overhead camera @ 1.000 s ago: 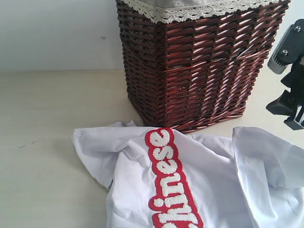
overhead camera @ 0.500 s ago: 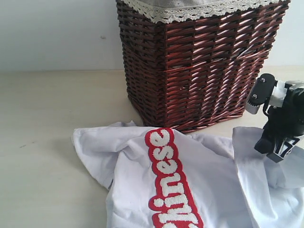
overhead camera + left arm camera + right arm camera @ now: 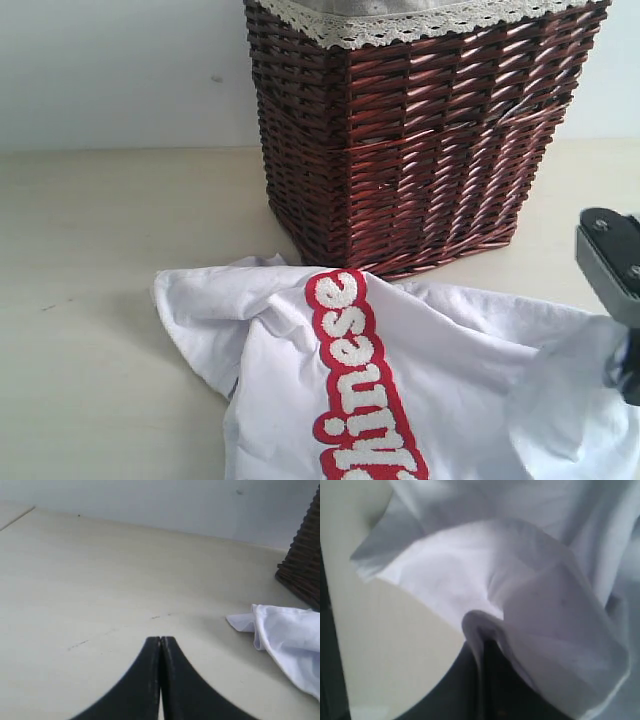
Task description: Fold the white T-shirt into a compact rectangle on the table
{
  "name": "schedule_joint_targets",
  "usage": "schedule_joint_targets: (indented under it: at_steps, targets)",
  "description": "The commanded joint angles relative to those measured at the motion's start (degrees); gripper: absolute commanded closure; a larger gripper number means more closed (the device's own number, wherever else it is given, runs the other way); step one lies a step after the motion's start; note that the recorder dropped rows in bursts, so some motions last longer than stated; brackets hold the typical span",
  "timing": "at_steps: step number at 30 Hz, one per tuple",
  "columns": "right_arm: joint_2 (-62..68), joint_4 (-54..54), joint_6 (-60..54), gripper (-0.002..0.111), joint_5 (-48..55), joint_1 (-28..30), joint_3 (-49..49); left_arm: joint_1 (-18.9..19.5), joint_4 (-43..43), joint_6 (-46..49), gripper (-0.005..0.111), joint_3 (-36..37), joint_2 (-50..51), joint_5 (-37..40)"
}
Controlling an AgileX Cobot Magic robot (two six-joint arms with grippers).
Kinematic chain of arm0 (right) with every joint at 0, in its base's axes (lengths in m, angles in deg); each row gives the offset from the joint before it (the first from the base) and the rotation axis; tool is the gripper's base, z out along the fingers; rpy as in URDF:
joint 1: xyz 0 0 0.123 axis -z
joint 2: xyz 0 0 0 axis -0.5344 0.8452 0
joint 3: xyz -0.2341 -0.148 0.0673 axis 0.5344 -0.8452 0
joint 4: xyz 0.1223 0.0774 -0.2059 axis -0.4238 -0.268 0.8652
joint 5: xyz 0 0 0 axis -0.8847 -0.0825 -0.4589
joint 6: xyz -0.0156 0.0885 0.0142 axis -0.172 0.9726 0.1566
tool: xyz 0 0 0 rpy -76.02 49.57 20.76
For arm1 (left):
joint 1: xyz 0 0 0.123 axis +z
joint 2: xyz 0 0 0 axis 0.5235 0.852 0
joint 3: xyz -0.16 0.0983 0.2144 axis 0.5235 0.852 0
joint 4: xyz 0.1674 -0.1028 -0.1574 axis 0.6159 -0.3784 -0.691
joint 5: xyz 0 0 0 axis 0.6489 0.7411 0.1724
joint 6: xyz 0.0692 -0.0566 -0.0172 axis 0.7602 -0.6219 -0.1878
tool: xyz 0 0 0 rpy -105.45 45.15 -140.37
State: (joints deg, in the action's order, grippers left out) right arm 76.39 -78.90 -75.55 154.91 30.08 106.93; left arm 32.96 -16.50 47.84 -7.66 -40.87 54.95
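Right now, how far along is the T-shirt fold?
Nothing looks folded: the white T-shirt lies crumpled on the table by the basket. In hand: the right gripper is shut on its fabric; the left gripper is shut, empty. Flattening and every fold remain.

A big dark brown wicker basket (image 3: 410, 150) stands upright at the back. A white lace edge (image 3: 400, 25) runs round its top. Behind it is a plain pale wall (image 3: 120, 70).
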Motion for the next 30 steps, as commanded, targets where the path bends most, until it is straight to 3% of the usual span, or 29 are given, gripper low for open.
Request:
schedule_joint_targets:
  at_steps: [1, 7, 12, 15, 20, 22, 27, 30]
  targets:
    - [-1.8, 12.7, -1.2, 0.108, 2.1, 0.3, -3.2, -0.3, -0.2, -0.1, 0.107, 0.0, -0.1, -0.3]
    - [-1.7, 29.5, 9.5, 0.108, 2.1, 0.3, -12.1, -0.3, -0.2, -0.1, 0.107, 0.0, -0.1, -0.3]
    - [-1.7, 31.2, 10.7, 0.107, 2.1, 0.3, -15.6, -0.3, -0.2, -0.1, 0.107, 0.0, -0.1, -0.3]
    - [-2.0, 29.1, 13.6, 0.093, 2.1, 0.3, -15.6, -0.3, -0.2, -0.1, 0.107, 0.0, -0.1, -0.3]
    - [-4.2, 27.6, 13.6, 0.053, 2.1, 0.3, -15.6, -0.3, -0.2, -0.1, 0.107, 0.0, -0.1, -0.3]
    - [-6.3, 28.1, 13.4, 0.046, 2.1, 0.3, -15.6, -0.3, -0.2, -0.1, 0.107, 0.0, -0.1, -0.3]
    - [-17.8, 30.0, 5.7, 0.044, 2.1, 0.3, -15.5, -0.3, -0.2, -0.1, 0.107, 0.0, -0.1, -0.3]
    - [-22.3, 29.0, 3.2, 0.044, -12.4, 0.3, -15.5, -0.3, -0.2, -0.1, 0.107, 0.0, -0.1, -0.3]
